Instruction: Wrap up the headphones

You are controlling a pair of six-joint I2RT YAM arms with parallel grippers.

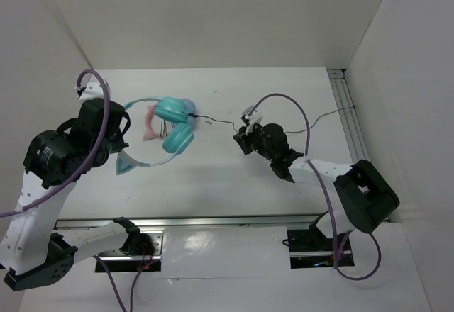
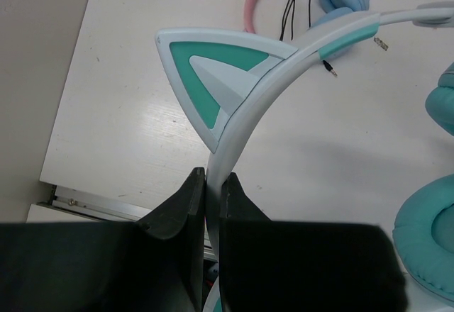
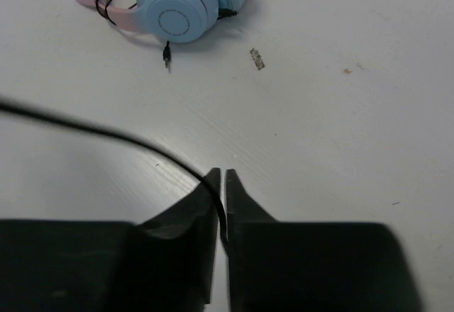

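One teal headphones (image 1: 177,140); one pink headphones (image 3: 177,14); two end effectors (image 2: 213,184) (image 3: 222,184)

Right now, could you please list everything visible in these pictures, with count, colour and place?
teal headphones: one, teal cups and pale headband with cat ears, left part of the table
black cable: one, thin, stretched rightwards from the teal headphones
pink headphones: one, pink band and light blue cups, beside the teal headphones
scrap: one, small and pale, near the pink headphones
table: one, white
left gripper: one, black, shut on the teal headphones' headband
right gripper: one, black, shut on the black cable
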